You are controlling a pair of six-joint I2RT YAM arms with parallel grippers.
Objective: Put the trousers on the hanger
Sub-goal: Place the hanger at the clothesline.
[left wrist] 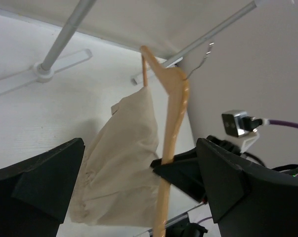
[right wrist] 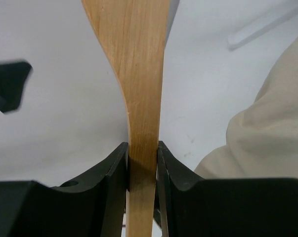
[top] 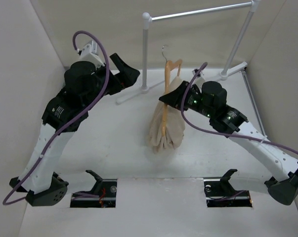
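The beige trousers (top: 167,129) hang folded over the bar of the wooden hanger (top: 167,94), held upright in the air at mid-table. My right gripper (top: 168,100) is shut on the hanger's arm; in the right wrist view both jaws clamp the wood (right wrist: 143,148), with trousers (right wrist: 267,138) at the right. My left gripper (top: 124,69) is open and empty, raised to the left of the hanger. The left wrist view shows the hanger (left wrist: 174,133), its metal hook and the trousers (left wrist: 124,168) between my spread left fingers.
The white garment rail (top: 200,12) stands at the back, its post (top: 145,49) and feet just behind the hanger. Two black docking brackets (top: 97,180) sit at the near edge. Beige walls close in left and right.
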